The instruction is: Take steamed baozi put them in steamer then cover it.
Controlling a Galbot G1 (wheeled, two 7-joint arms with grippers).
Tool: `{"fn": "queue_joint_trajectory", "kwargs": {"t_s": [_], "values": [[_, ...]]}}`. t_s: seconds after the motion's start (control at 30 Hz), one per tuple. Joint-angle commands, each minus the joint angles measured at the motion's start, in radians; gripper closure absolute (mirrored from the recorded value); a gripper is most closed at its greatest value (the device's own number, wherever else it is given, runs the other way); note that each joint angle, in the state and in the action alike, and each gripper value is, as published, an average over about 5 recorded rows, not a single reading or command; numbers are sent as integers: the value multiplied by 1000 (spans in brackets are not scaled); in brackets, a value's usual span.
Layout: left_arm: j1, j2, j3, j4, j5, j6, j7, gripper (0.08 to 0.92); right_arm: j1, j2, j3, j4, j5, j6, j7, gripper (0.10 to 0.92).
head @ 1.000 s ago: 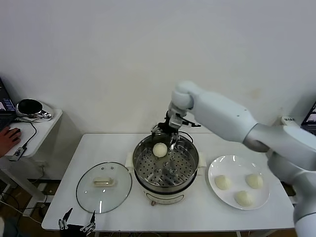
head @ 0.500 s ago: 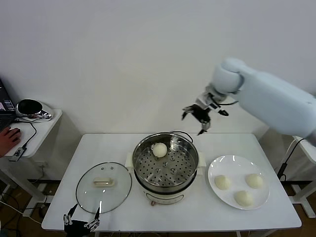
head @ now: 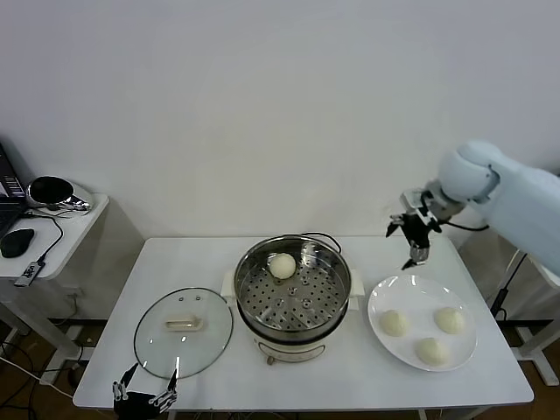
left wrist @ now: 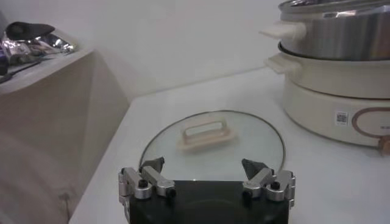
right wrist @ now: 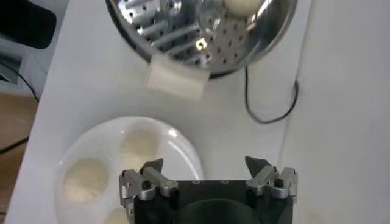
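The steamer [head: 348,282] stands mid-table with one baozi [head: 282,265] on its perforated tray, at the far side. Three more baozi [head: 394,323] lie on a white plate [head: 420,293] to its right. The cover [head: 184,332] lies flat on the table left of the steamer. My right gripper [head: 404,247] hangs open and empty in the air over the plate's far edge; its wrist view shows the plate [right wrist: 170,143] and the steamer [right wrist: 183,30] below. My left gripper [head: 144,394] waits open at the table's front edge, facing the cover [left wrist: 213,146].
A black power cord [head: 319,236] loops behind the steamer. A side table [head: 61,223] with a mouse and a dark round object stands off the table's left end. The wall runs close behind.
My right gripper has moved away from the steamer, leaving the baozi on the tray, and swung right to above the plate's far edge. The left gripper barely moved. A hand left the side table.
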Motion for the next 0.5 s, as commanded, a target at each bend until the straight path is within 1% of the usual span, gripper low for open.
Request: {"fn": "queue_joint_trajectory", "kwargs": {"t_s": [0.03, 0.23, 0.5], "values": [[4, -4, -3, 9, 1, 2, 0, 177, -219, -15, 82, -9, -71, -49, 46, 203], [0, -4, -5, 21, 5, 3, 1, 177, -299, 21, 119, -41, -114, -21, 24, 203], [-7, -4, -3, 38, 12, 2, 3, 177, -341, 41, 132, -59, -151, -16, 40, 203]]}}
